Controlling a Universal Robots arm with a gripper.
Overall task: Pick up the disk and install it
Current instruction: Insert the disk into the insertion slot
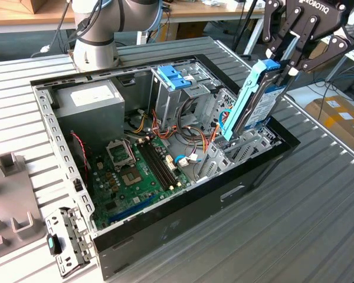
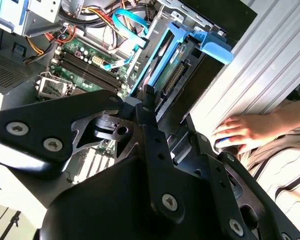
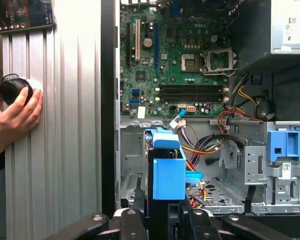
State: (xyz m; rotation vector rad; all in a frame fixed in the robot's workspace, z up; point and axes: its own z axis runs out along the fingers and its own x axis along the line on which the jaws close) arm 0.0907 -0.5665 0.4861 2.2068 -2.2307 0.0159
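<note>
The disk [image 1: 256, 100], silver-grey with light-blue side rails, stands steeply tilted at the exterior view's right end of the open computer case [image 1: 183, 212]. Its lower end hangs just above the metal drive bay [image 1: 248, 147], and its upper end rises above the case rim. My black gripper [image 1: 280, 66] is shut on that upper end, coming down from above. In the first wrist view the disk's blue rail [image 3: 168, 170] sits straight ahead of the gripper [image 3: 160, 212]. In the second wrist view the disk [image 2: 170, 70] extends from the gripper [image 2: 160, 117] toward the bay.
Inside the case are a green motherboard [image 1: 135, 171], a grey power supply [image 1: 91, 97], loose cables and a second cage with a blue latch [image 1: 174, 76]. A person's hand [image 3: 12, 115] rests on the ribbed table beside the case, on a black round object [image 3: 12, 89]. The arm's base [image 1: 94, 35] stands behind.
</note>
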